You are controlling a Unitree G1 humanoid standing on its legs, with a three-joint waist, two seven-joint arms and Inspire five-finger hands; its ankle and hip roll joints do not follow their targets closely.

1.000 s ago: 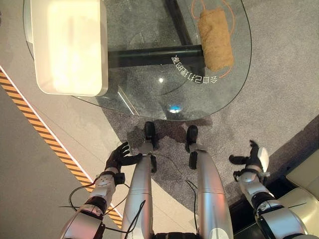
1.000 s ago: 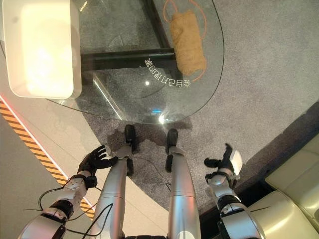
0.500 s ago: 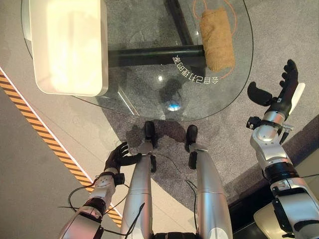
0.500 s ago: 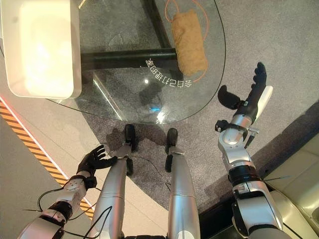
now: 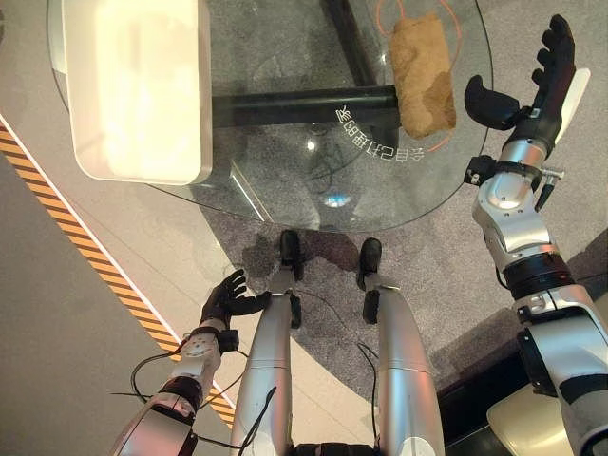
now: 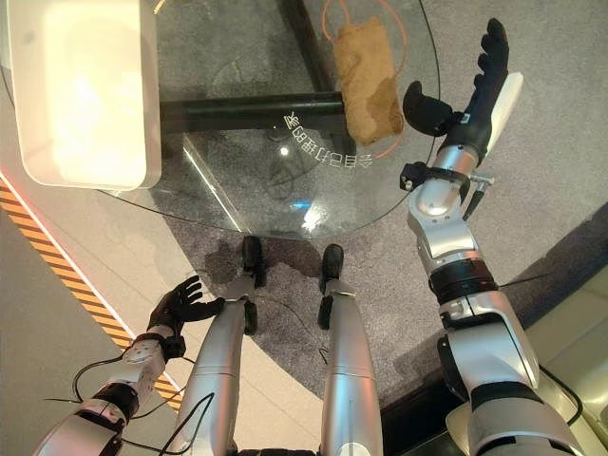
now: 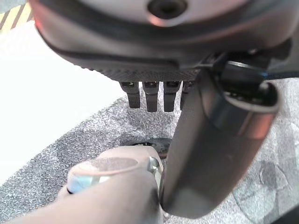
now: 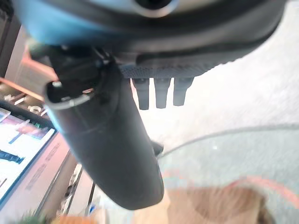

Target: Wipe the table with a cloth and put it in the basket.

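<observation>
A tan folded cloth (image 5: 421,74) lies on the round glass table (image 5: 285,161), near its right rim and inside an orange ring mark. My right hand (image 5: 541,81) is raised just right of the cloth, level with the table's edge; its fingers are straight and the thumb is spread toward the cloth, apart from it. The cloth (image 8: 219,203) also shows past that hand's thumb in the right wrist view. A cream-white rectangular basket (image 5: 133,85) stands on the table's left part. My left hand (image 5: 226,299) hangs low at the lower left, fingers relaxed, holding nothing.
The glass table rests on a dark beam base (image 5: 304,106) over grey carpet. An orange-and-black striped line (image 5: 85,261) runs along the floor at the left. A cream seat edge (image 6: 570,332) lies at the lower right.
My right arm has risen from beside my leg to the table's right edge, beside the cloth, the hand staying open. The left hand has not moved. The view shifted slightly.
</observation>
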